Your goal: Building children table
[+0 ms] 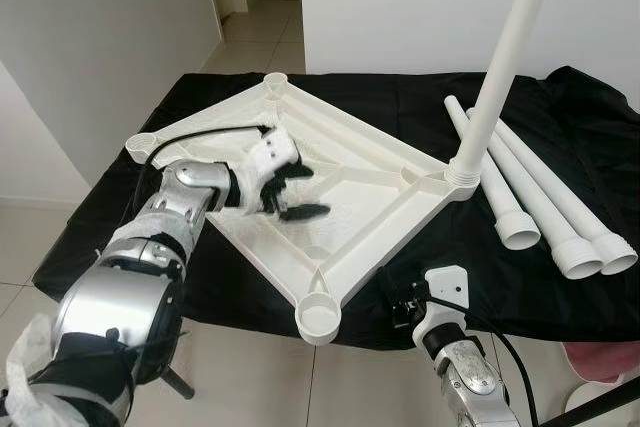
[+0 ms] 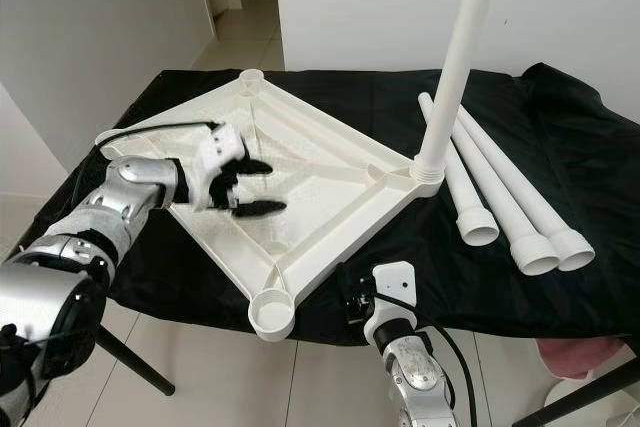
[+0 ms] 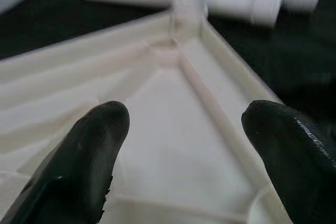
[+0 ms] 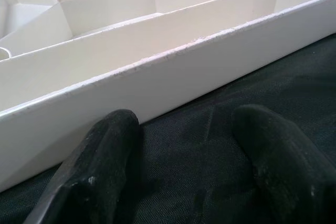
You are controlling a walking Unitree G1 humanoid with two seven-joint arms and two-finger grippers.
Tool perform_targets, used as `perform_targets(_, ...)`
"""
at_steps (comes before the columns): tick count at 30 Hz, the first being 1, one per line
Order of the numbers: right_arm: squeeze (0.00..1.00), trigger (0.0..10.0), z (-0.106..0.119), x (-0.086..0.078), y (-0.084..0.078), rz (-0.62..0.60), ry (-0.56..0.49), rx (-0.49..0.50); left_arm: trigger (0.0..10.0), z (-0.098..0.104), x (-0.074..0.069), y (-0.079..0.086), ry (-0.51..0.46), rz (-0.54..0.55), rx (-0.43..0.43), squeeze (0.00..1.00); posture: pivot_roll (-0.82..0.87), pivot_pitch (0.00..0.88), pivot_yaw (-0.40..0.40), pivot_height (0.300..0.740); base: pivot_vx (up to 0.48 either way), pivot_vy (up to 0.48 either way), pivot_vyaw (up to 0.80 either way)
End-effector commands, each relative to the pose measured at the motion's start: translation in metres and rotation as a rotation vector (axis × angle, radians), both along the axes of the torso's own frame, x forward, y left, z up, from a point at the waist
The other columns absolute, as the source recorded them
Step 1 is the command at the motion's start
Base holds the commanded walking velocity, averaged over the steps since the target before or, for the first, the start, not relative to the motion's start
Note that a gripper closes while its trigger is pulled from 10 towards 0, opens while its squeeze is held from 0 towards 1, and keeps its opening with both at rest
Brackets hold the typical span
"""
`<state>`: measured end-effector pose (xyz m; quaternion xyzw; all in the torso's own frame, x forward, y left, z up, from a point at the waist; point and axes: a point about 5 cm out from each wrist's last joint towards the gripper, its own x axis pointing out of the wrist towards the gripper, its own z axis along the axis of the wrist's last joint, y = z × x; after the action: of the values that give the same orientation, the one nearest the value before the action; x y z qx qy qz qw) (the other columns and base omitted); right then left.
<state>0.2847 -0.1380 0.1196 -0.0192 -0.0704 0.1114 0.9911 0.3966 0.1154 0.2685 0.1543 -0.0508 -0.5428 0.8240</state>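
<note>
A white plastic tabletop (image 1: 340,197) lies upside down on the black cloth (image 1: 420,107) that covers the bench, its ribbed underside facing up, with a round leg socket at each corner. At the tabletop's right corner, 1 white leg (image 1: 500,67) stands upright in its socket. Just beyond that corner, on the cloth, 3 loose legs (image 1: 545,207) lie side by side, touching one another, their wide collared ends toward the robot.

The left tool (image 1: 290,192) hangs over the tabletop's ribbed middle, nearer its left corner, with its 2 black fingers (image 3: 86,156) spread apart and nothing between them; the wrist view looks across the ribs toward the standing leg and the loose legs behind it.

The right tool (image 4: 178,166) sits low at the tabletop's near edge, between the near corner socket (image 1: 320,319) and the right corner, just above the cloth. Its fingers are spread too, pointing at the tabletop's white side wall without touching it.
</note>
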Motion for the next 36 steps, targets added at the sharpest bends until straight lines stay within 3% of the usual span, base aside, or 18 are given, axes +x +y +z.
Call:
perform_targets(1,0.0,10.0,-0.01,0.0,0.005,0.007,0.051,0.015,10.0,0.004,0.024,0.025,-0.05,0.64,-0.224,0.0,-0.02,0.164,0.095,0.74,0.0,0.0,0.0)
perform_targets(7,0.0,10.0,-0.01,0.001,0.005,-0.007,0.05,0.026,10.0,0.003,0.024,0.028,0.005,0.66,-0.332,0.0,-0.03,0.16,0.097,0.74,0.0,0.0,0.0)
perform_targets(9,0.0,10.0,-0.009,0.002,0.005,-0.021,0.047,0.036,10.0,0.0,0.024,0.03,0.062,0.679,-0.42,0.0,-0.03,0.155,0.097,0.74,0.0,0.0,0.0)
perform_targets(12,0.0,10.0,-0.008,0.004,0.005,-0.028,0.044,0.042,10.0,-0.004,0.024,0.031,0.098,0.687,-0.472,0.0,-0.03,0.152,0.095,0.74,0.0,0.0,0.0)
perform_targets(24,0.0,10.0,-0.004,0.01,0.004,-0.044,0.034,0.052,10.0,-0.024,0.022,0.037,0.171,0.722,-0.549,0.0,-0.03,0.138,0.083,0.74,0.0,0.0,0.0)
perform_targets(25,0.0,10.0,-0.004,0.011,0.004,-0.044,0.033,0.053,0.0,-0.024,0.021,0.038,0.17,0.718,-0.564,0.0,-0.03,0.136,0.079,0.74,0.0,0.0,0.0)
perform_targets(35,0.0,10.0,-0.002,0.014,0.005,-0.043,0.025,0.057,0.0,-0.025,0.021,0.035,0.129,0.77,-0.55,0.0,-0.03,0.139,0.074,0.74,0.0,0.0,0.0)
perform_targets(36,0.0,10.0,-0.002,0.014,0.005,-0.043,0.024,0.058,0.5,-0.026,0.021,0.033,0.121,0.763,-0.529,0.0,-0.03,0.141,0.074,0.74,0.0,0.0,0.0)
